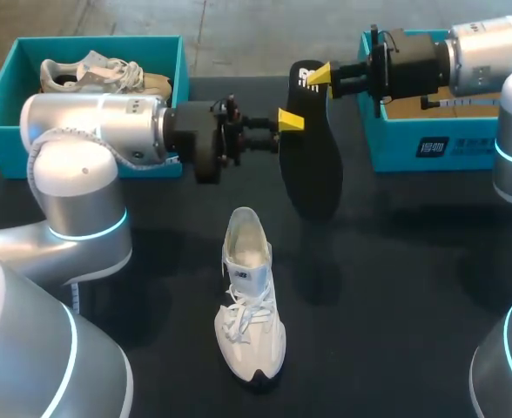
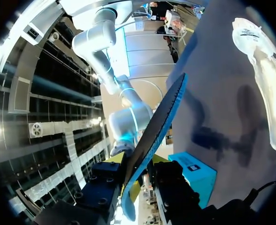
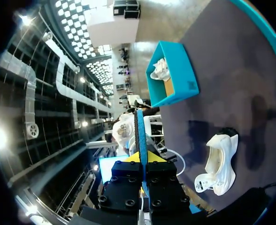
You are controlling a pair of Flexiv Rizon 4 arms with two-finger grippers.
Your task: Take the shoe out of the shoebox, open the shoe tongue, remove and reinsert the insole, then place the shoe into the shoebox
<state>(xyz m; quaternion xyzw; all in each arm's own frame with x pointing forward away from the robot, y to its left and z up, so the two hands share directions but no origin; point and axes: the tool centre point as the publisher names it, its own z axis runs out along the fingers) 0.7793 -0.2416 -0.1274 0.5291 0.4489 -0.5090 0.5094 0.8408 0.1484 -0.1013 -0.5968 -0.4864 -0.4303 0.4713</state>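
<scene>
Left gripper [image 1: 289,120] is closing on the black foam insole [image 1: 313,165] at upper centre, and right gripper clamps it. The white lace-up sneaker [image 1: 251,296] lies at lower centre, roughly parallel, its opening towards the insole.

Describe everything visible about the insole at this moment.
The insole is out of the white shoe, held in the air over the table. It is flat and foot-shaped, black from above, with a blue edge in the wrist views. The right hand grips its narrower end, the left hand is closing on its side edge. The white shoe lies below, not touching it.
</scene>
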